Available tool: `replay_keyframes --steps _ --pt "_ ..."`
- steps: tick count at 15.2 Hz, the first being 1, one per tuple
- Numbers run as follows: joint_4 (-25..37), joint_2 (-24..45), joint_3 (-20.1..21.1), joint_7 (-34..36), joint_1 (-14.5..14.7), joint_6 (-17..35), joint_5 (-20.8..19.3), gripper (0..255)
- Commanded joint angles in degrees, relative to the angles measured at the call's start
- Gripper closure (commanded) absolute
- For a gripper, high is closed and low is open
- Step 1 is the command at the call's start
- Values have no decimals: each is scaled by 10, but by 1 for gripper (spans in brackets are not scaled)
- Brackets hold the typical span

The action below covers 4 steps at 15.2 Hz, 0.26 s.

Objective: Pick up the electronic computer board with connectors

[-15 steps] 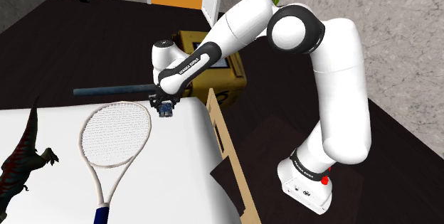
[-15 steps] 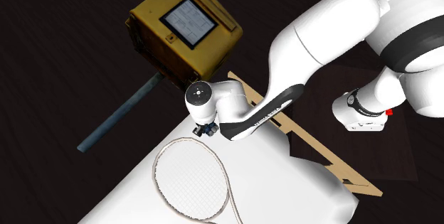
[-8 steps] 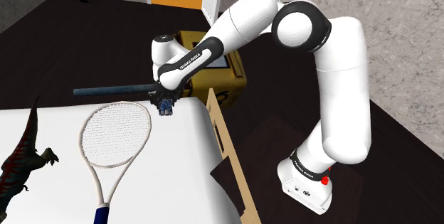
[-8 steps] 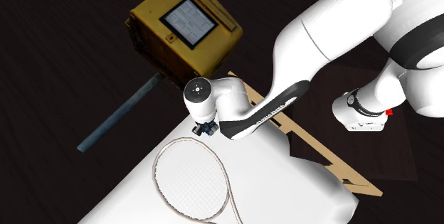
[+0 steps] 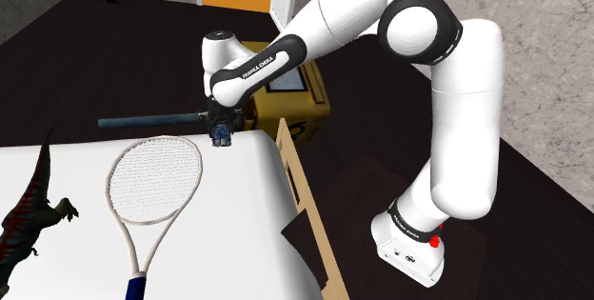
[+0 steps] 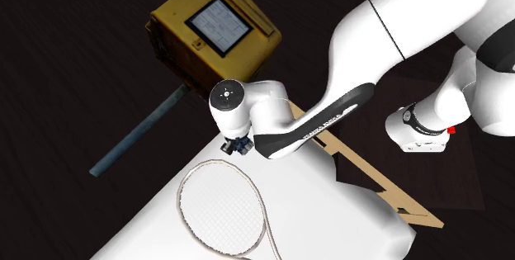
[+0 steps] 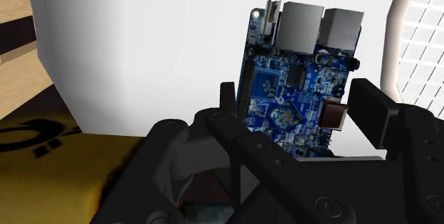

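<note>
Board (image 7: 297, 80): blue, grey connectors at its far end. Clasped by its side edges between the closed-in fingers of the gripper (image 5: 221, 129), centre-left of the shoulder view, at the table's (image 5: 238, 212) far edge, near the racket (image 5: 152, 179). Risk: the edge grip looks thin, so a jolt may pivot the board or let it slip.

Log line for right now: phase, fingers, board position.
phase: grasp | fingers: shut on blue circuit board | position: over white table corner, beside tennis racket | lift-off: cannot tell
</note>
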Motion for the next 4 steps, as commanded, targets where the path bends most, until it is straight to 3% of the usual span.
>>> replay_keyframes --steps 1,4 --pt "1 -10 2 -2 -1 -11 3 255" --pt "2 -16 3 -3 -2 -17 4 255"
